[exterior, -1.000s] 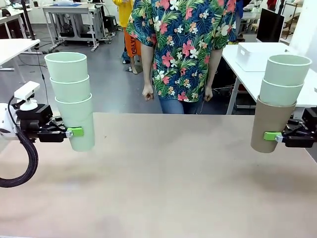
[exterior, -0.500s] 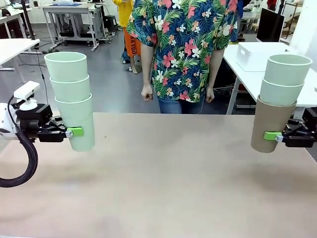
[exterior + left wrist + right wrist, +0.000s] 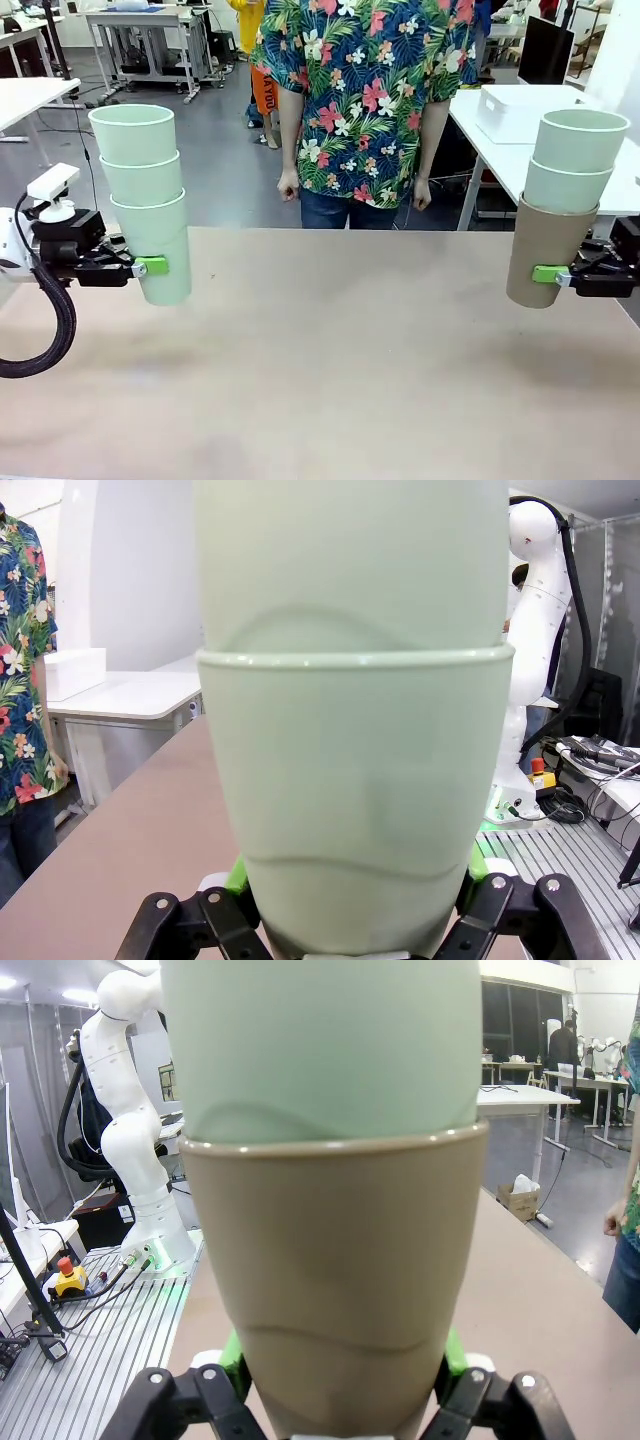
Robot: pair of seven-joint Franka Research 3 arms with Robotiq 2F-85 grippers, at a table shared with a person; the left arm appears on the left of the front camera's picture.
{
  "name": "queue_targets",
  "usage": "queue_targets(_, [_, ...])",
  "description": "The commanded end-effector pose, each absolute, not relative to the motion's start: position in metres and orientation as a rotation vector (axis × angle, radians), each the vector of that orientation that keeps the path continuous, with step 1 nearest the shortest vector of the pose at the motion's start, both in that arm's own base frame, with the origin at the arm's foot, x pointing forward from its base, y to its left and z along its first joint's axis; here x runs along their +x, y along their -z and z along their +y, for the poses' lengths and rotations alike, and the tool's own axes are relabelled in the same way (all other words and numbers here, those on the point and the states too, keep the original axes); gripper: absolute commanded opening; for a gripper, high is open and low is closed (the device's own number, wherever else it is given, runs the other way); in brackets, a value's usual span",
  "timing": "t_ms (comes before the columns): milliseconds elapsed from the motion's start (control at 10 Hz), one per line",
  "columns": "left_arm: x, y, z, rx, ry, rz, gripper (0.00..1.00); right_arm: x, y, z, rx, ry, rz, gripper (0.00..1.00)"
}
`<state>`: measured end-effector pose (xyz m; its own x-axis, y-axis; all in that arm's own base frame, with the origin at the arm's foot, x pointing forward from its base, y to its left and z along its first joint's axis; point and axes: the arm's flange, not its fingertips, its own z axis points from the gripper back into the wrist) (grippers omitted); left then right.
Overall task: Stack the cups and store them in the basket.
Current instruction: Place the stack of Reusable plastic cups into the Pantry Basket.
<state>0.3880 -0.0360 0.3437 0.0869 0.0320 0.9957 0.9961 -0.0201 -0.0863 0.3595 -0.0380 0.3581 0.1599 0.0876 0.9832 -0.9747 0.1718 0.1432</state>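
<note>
The left gripper (image 3: 150, 266) pinched the lowest cup of an upright stack of three mint green cups (image 3: 145, 195), gripping low on its wall, above the table's (image 3: 340, 370) left edge. The right gripper (image 3: 548, 274) was clamped the same way on the tan-brown cup (image 3: 545, 250), above the table's right edge. That cup carried two mint green cups (image 3: 572, 160) nested inside it.

Both stacks had their long axes vertical and mouths up. They sat at about the same height, seemingly clear of the table top and well apart across it.

Joining them would probably mean raising one stack above the other's top rim, then lowering it straight down. Neither arm looked nearer.

The table's middle was bare and open. A person (image 3: 365, 100) stood just beyond the table's far edge, hands down. A white bin (image 3: 520, 115), perhaps the basket, sat beyond the table's far right corner.
</note>
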Motion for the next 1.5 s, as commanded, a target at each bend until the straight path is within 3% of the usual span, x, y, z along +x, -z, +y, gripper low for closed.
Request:
queue_targets(0, [0.3868,-0.3478,-0.0367,-1.290,1.148,-1.170,0.85,0.3611,-0.3619,-0.0376,1.078,-1.016,-1.117,0.84])
queue_targets(1400, [0.3868,-0.3478,-0.0367,-1.290,1.148,-1.170,0.85,0.3611,-0.3619,-0.0376,1.078,-1.016,-1.117,0.84])
